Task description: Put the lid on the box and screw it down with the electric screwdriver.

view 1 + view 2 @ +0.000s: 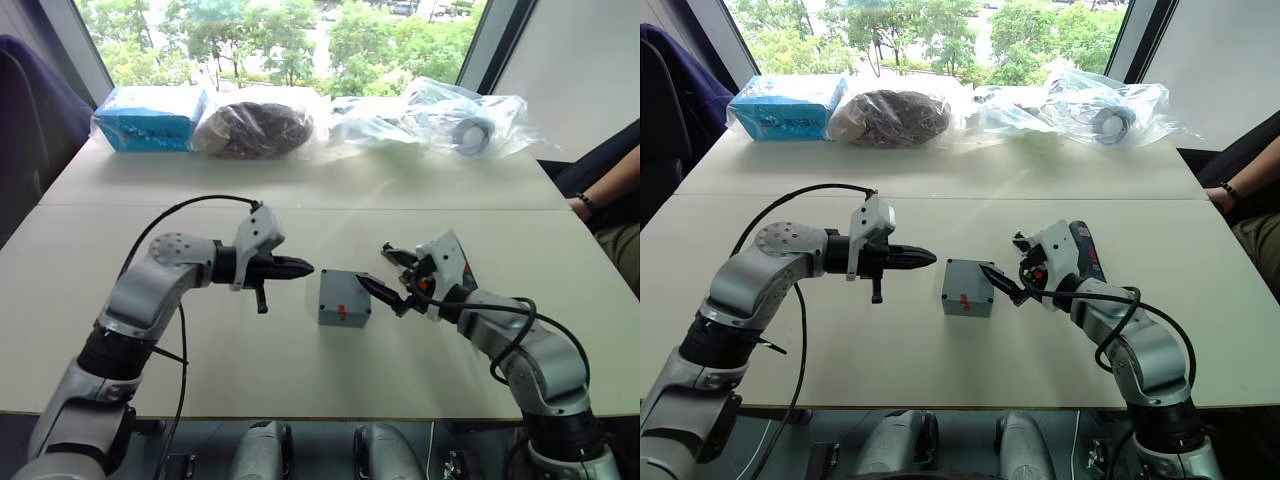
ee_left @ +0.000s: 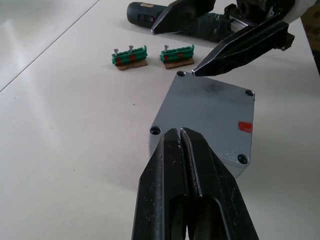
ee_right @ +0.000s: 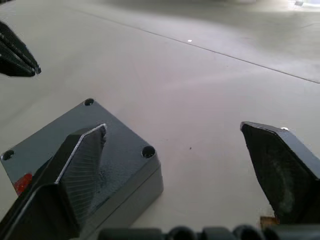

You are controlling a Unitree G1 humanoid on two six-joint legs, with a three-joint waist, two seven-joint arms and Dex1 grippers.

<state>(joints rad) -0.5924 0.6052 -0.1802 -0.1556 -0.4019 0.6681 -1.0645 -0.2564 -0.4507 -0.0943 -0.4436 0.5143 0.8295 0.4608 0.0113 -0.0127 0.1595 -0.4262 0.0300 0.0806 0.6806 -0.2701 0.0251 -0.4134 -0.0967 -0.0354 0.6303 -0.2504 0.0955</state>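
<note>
The lid (image 2: pixel 207 117) already sits on the box (image 1: pixel 344 298), which stands near the middle of the tabletop (image 1: pixel 300 370) between the two arms. All four corner holes appear empty in the wrist views, so treat the placement step as done and the fastening step as not yet started.

The left end effector (image 1: pixel 300 267) hovers just beside the box on its left side. Its fingers (image 2: pixel 187 170) are pressed together and hold nothing.

The right end effector (image 3: pixel 175 150) is spread wide and is also empty. One of its fingertips (image 2: pixel 200 71) rests at or just above a far corner of the lid; you cannot tell from these views whether it actually touches.

The electric screwdriver (image 1: pixel 1087 252) lies flat on the tabletop behind the right end effector, untouched. Two small green screw holders (image 2: pixel 152 55) with screws standing in them lie side by side on the tabletop between the box and the screwdriver.

Remaining work, as a judgement: verify that the lid is square on the box, pick up the screwdriver, and drive a screw at each of the four corners. Expect the light box to slide under tool pressure unless the free end effector steadies it.
</note>
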